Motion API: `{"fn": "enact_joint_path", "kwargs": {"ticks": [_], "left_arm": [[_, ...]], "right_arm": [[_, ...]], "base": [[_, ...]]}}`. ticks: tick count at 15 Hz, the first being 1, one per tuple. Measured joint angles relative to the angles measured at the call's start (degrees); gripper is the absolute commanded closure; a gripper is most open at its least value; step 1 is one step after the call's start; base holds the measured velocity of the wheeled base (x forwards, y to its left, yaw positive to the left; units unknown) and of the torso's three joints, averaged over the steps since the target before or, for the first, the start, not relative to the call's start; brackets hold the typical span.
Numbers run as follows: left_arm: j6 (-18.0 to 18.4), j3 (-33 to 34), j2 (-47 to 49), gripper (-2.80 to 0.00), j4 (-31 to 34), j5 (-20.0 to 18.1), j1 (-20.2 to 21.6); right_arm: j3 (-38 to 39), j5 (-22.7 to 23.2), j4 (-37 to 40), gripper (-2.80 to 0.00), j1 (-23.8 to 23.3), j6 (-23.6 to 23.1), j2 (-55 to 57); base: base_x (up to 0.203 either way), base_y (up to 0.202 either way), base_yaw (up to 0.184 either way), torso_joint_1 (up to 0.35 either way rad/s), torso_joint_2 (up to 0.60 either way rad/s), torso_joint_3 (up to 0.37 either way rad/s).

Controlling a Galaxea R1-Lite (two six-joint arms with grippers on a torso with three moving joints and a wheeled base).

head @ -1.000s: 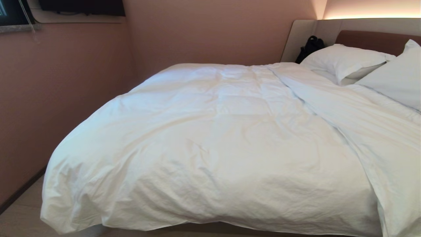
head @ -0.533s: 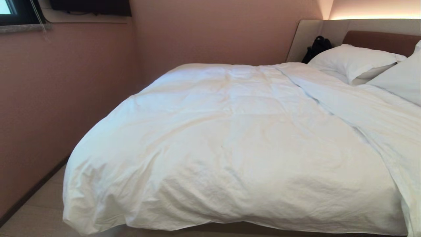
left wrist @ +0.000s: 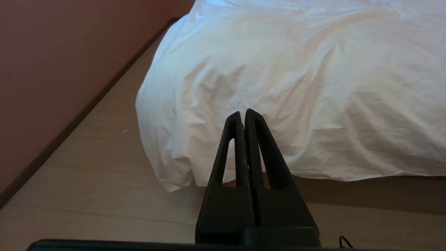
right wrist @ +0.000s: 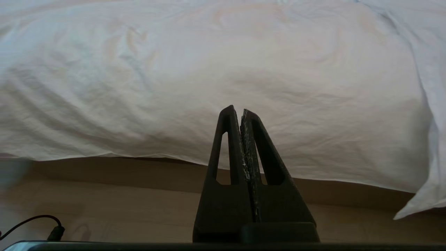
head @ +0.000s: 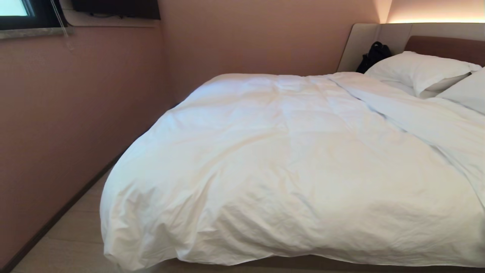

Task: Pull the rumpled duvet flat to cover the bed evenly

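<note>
Hanging off the bed (head: pixel 265 265), the duvet (head: pixel 288 167) lies beyond both hands — left hand (left wrist: pixel 243 113), right hand (right wrist: pixel 237 111) — each pressed together, empty.

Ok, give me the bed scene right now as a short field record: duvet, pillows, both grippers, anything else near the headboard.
duvet: white, wrinkled, spread over most of the bed, near corner drooping toward the floor
fold: a long ridge of white fabric runs diagonally across the pillow side
pillows: white, at the headboard end
bed base: visible under the duvet's near edge
black bag: beside the pillows, against the padded surround
left gripper: shut, empty, short of the duvet's near corner
right gripper: shut, empty, facing the duvet's near edge
</note>
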Motion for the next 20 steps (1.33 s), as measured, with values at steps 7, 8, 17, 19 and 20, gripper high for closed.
{"fn": "enact_joint_path", "kwargs": {"ticks": [7,8,17,19,20], "left_arm": [[0.05,0.0,0.0,0.0,0.1,0.04,0.0],[0.04,0.0,0.0,0.0,0.1,0.02,0.0],[0.23,0.0,0.0,0.0,0.0,0.01,0.0],[0.24,0.0,0.0,0.0,0.07,-0.01,0.03],[0.21,0.0,0.0,0.0,0.1,0.02,0.0]], "right_arm": [[0.0,0.03,0.02,0.0,-0.02,-0.02,0.0],[0.0,0.02,0.04,0.0,0.0,-0.01,0.0],[-0.02,0.01,0.05,0.0,-0.05,-0.05,0.0],[-0.02,0.02,0.06,0.0,-0.05,-0.02,0.0],[-0.02,0.03,0.04,0.0,-0.02,-0.02,0.0]], "base": [[0.0,0.196,0.0,0.003,0.0,0.003],[0.0,0.196,-0.004,0.001,0.0,0.001],[0.0,0.196,-0.001,0.003,0.0,0.002],[0.0,0.195,0.0,0.001,0.0,0.001],[0.0,0.199,0.001,0.002,0.01,0.001]]}}
